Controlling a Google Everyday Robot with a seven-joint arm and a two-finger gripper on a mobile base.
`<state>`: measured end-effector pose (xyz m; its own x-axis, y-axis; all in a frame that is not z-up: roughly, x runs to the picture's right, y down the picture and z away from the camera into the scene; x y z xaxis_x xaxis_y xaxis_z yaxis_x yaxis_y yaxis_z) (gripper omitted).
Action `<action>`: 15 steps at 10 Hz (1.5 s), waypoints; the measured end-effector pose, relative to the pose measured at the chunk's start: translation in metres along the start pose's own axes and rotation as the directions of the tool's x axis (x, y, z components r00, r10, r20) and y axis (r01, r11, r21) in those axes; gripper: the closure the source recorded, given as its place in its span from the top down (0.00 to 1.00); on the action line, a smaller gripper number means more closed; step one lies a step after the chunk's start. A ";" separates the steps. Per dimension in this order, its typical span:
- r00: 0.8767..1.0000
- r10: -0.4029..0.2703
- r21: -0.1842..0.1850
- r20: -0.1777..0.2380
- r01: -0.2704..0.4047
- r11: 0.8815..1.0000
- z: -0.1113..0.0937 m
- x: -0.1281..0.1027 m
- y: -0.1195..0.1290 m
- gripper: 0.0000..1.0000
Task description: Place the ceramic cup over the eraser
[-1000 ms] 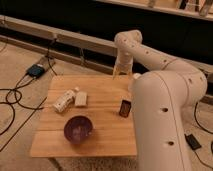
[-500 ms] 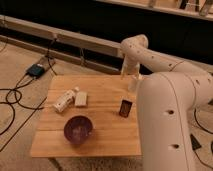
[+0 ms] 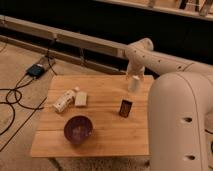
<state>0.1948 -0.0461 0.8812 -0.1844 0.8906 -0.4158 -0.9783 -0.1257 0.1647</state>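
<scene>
Arm bent, claw [image 3: 134,79] down w/ ceramic cup [image 3: 134,86] behind eraser [image 3: 126,107]

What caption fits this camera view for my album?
The gripper is above the cup on the far side of the table, behind the eraser.

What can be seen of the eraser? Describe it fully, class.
The eraser is a small dark, nearly black block with an orange-brown patch on its face. It stands upright on the wooden table, right of centre, touching nothing else. The ceramic cup stands beyond it, near the back edge.
</scene>
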 end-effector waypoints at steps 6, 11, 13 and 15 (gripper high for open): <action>1.000 -0.005 0.017 0.021 0.005 1.000 0.010 -0.009 -0.002 0.65; 1.000 -0.022 0.035 0.003 0.022 0.999 0.017 -0.025 -0.002 0.65; 1.000 -0.025 0.028 -0.015 0.026 0.999 0.023 -0.029 -0.001 0.65; 0.999 -0.024 0.023 -0.028 0.024 0.999 0.030 -0.034 -0.003 0.65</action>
<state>0.2071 -0.0633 0.9214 -0.1638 0.8806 -0.4446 -0.9800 -0.0938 0.1753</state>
